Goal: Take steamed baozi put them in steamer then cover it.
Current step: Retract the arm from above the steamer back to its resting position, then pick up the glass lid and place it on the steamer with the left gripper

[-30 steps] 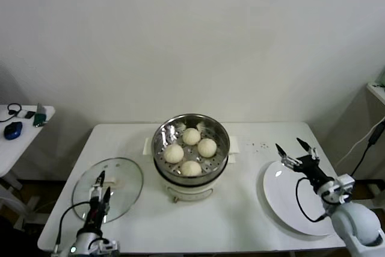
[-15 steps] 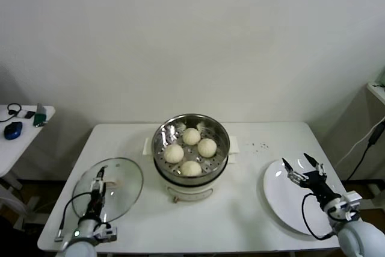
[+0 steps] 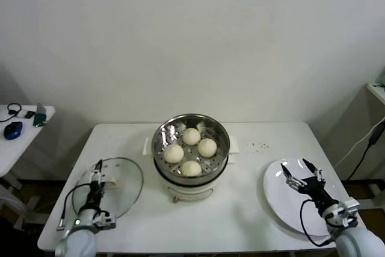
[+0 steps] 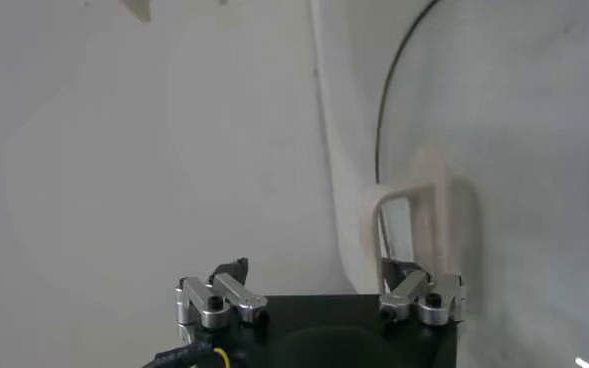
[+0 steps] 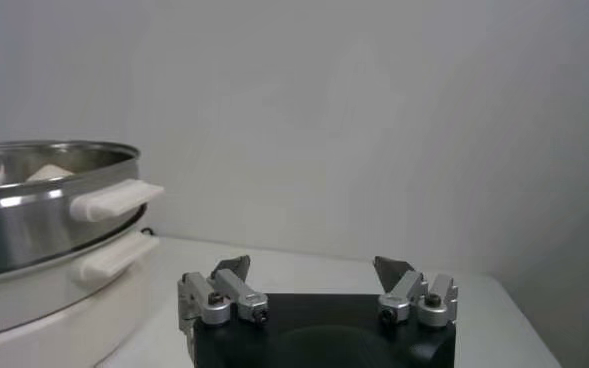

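Head view: four smooth, round, cream-white steamed baozi (image 3: 191,151) are sitting in the steamer (image 3: 190,156), a shiny round steel basket with a perforated floor on a cream-white pot base, at the centre of the white table (image 3: 240,215). The left gripper (image 3: 96,176) is hanging over the near edge of the cover (image 3: 108,188), a round clear glass lid with a thin metal rim lying flat to the steamer's left; its narrow fingers are standing wide apart and empty. The right gripper (image 3: 303,173) is hovering above the flat, glossy white plate (image 3: 289,200), well to the right of the steamer, its two dark fingers spread wide and holding nothing. Left wrist view: the left gripper (image 4: 319,280) is showing both metal finger mounts apart, with the cover's cream-white bar handle (image 4: 406,215) just ahead of one finger and the glass curving away beyond it. Right wrist view: the right gripper (image 5: 314,268) is showing pointed dark fingertips set wide apart, unloaded; ahead and to one side, the steamer (image 5: 44,215) is presenting its polished steel wall and cream-white side handles, with one bun top barely visible above the rim.
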Robot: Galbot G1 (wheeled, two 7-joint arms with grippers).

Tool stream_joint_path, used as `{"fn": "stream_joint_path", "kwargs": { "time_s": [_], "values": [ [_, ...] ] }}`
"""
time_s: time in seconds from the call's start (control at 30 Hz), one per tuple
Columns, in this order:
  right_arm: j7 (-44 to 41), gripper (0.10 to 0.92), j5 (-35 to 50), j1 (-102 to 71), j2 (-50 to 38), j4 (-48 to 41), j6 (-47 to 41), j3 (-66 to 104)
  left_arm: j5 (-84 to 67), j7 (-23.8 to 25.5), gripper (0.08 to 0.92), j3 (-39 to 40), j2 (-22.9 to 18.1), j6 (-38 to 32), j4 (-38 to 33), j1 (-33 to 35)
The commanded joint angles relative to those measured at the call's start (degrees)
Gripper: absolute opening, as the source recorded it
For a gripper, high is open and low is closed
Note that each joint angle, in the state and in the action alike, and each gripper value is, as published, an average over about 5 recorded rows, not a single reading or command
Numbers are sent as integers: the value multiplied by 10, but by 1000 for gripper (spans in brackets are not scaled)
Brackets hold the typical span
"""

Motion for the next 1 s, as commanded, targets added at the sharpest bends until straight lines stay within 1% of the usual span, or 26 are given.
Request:
{"fn": "stream_joint_path", "kwargs": {
  "time_s": [0.03,0.17,0.4,0.57,0.73,0.83,1.0],
  "values": [
    [-3,823,-20,-5,7,-1,1,1,-43,-7,800,4,3,-8,20,-17],
    [-4,823,-27,-4,11,-2,2,0,-52,-6,697,4,3,-13,23,-15],
    [-6,823,-36,0,15,-4,3,0,-67,-9,489,5,2,-17,19,-9],
    [-6,823,-40,4,15,-8,5,0,-79,-13,350,6,7,-8,-8,1],
    [-6,823,-42,11,13,-12,5,-2,-91,-14,204,6,16,8,-51,19],
    [-5,823,-43,18,11,-15,5,-4,-98,-18,154,5,21,25,-84,35],
    [-3,823,-44,34,1,-22,3,-9,-112,-23,150,2,39,74,-162,72]
  ]
}}
